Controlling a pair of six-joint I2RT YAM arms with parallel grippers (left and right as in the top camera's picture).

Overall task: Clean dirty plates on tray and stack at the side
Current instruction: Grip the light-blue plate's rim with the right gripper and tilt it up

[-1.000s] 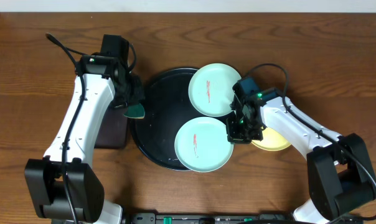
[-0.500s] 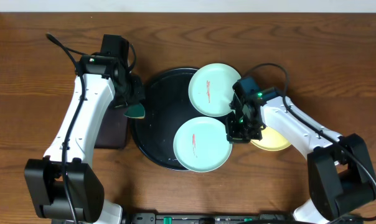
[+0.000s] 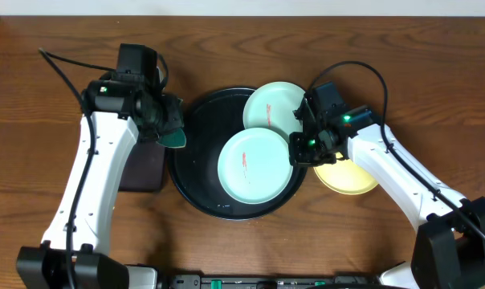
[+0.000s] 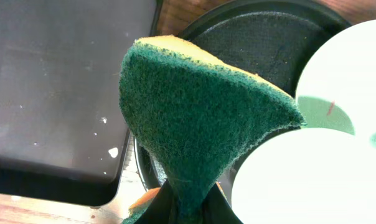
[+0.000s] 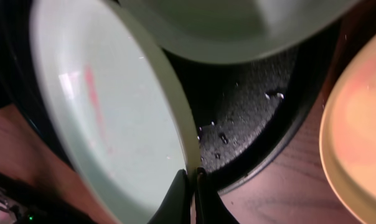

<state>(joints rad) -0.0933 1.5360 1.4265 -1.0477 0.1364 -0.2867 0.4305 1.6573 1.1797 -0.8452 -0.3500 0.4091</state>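
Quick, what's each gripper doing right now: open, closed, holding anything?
Left gripper: closed on the green sponge.
Right gripper: closed on the rim of the front blue-green plate.

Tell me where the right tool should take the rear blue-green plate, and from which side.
Probably its outer right rim, coming from the right. The rear blue-green plate overhangs the edge of the tray there, so a finger can likely slip under the lip. Its near edge is covered by the front plate, which the right tool now pinches by the rim.
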